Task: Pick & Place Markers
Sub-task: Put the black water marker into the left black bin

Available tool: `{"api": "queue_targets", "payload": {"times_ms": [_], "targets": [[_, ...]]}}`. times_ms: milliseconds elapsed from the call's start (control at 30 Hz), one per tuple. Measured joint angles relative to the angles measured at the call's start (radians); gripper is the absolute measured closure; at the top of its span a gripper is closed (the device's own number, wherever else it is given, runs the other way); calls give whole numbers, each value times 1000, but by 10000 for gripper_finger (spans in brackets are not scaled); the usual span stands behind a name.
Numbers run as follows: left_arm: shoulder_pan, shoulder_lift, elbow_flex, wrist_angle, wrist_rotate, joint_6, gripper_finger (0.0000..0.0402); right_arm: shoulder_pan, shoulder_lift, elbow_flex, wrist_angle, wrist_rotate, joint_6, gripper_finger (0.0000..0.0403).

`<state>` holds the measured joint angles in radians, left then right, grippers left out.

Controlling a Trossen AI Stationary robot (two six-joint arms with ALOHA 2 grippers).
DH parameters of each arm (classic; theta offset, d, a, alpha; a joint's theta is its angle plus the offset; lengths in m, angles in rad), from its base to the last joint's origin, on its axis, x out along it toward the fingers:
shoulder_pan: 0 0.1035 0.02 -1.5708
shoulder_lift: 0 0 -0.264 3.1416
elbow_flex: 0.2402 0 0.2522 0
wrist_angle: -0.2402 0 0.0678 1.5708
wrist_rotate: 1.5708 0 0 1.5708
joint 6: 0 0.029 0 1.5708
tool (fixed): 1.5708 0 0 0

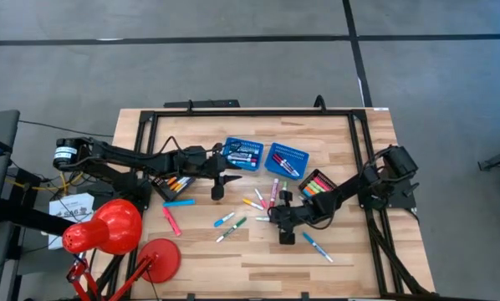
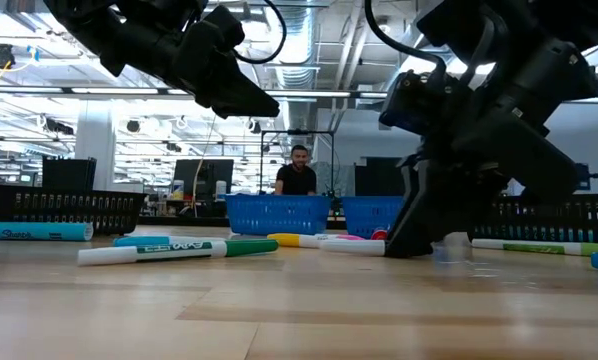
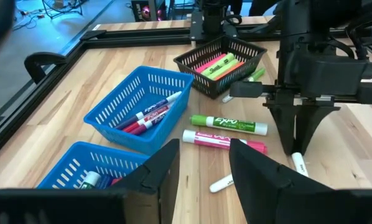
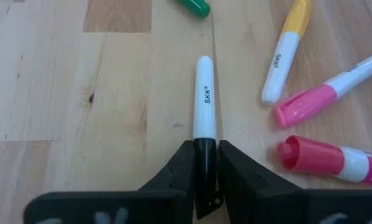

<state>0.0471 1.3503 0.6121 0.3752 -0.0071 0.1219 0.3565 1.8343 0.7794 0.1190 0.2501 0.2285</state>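
High view: the right gripper [image 1: 277, 215] sits low among loose markers [image 1: 231, 221] mid-counter [image 1: 363, 259]; the left gripper [image 1: 227, 178] hovers beside two blue baskets [image 1: 243, 154].
Left wrist view: left jaws stand apart, holding nothing.
Right wrist view: right jaws are clamped on the black cap of a white marker [image 4: 204, 102] lying flat on the counter.

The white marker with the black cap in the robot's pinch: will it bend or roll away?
Probably not bend: the white marker looks like a stiff, straight tube. The right gripper pinches only its black cap, so it might swivel. Being round, it would likely roll if dropped.
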Motion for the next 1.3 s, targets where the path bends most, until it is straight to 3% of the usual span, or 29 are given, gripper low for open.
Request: {"api": "queue_targets", "payload": {"times_ms": [233,467,700,1067,1300], "targets": [[0,0,0,0,0,-21,266,-4,8,-3,106,9,-29,328],[-3,0,0,0,6,-37,266,-46,7,-2,156,16,-14,364],[-39,3,-12,0,184,-59,266,-86,7,-1,284,18,-12,344],[-91,84,-17,33,149,-27,230,-183,6,1,443,14,-88,355],[-86,139,-17,43,37,4,214,-196,5,1,496,10,-133,349]]}}
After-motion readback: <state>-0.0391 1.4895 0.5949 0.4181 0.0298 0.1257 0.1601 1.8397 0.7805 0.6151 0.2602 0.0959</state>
